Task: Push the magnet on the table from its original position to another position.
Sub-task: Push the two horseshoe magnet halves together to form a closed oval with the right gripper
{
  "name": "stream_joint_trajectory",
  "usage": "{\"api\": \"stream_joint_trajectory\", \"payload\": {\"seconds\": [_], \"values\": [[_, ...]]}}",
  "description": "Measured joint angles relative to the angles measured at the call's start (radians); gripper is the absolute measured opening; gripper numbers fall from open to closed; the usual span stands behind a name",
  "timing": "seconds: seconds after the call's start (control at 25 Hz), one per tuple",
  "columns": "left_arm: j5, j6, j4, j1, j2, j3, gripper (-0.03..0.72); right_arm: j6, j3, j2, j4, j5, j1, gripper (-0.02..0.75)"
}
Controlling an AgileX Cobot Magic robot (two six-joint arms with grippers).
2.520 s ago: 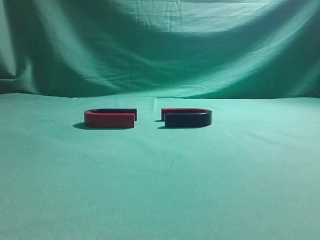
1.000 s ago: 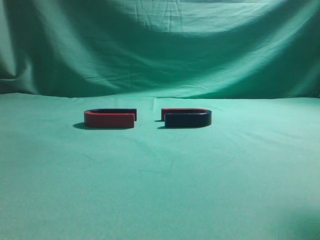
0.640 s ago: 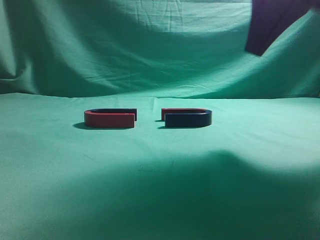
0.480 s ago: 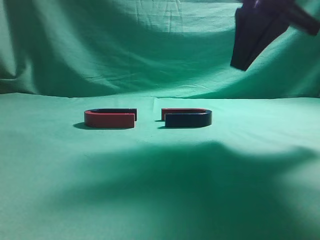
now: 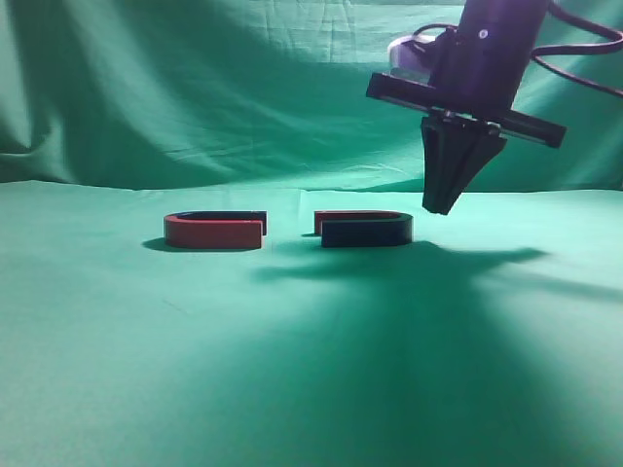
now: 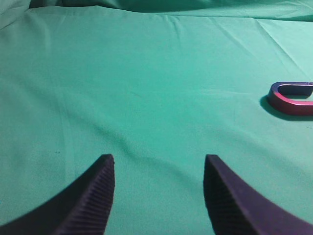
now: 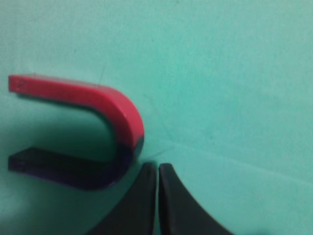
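So the right pincer (image 7: pixel 157 169) is clenched, empty, tips just beside the magnet (image 7: pixel 83 132)'s curved end. Looks rigid and fairly heavy, should slide on the cloth-covered bench (image 5: pixel 311 370); shove the bend, no grip needed.

The exterior view looks level along the green tablecloth (image 5: pixel 311 370) toward the backdrop. The left wrist view looks obliquely across the cloth. The right wrist view looks straight down, close on the right horseshoe magnet (image 7: pixel 83 132), shared with the exterior view (image 5: pixel 365 230).
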Motion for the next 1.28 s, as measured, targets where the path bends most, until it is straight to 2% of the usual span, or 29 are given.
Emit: {"api": "stream_joint_trajectory", "payload": {"seconds": [0.56, 0.88, 1.04, 1.16, 1.28], "values": [[0.000, 0.000, 0.000, 0.000, 0.000, 0.000, 0.372, 0.008, -0.025, 0.070, 0.064, -0.025, 0.005, 0.000], [0.000, 0.000, 0.000, 0.000, 0.000, 0.000, 0.372, 0.010, -0.025, 0.070, 0.076, -0.079, 0.079, 0.000], [0.000, 0.000, 0.000, 0.000, 0.000, 0.000, 0.372, 0.027, -0.025, 0.070, 0.080, -0.093, 0.083, 0.000], [0.000, 0.000, 0.000, 0.000, 0.000, 0.000, 0.372, 0.031, -0.027, 0.070, 0.075, -0.066, 0.083, 0.000], [0.000, 0.000, 0.000, 0.000, 0.000, 0.000, 0.372, 0.033, -0.071, 0.052, 0.066, 0.042, 0.083, 0.000]]}}
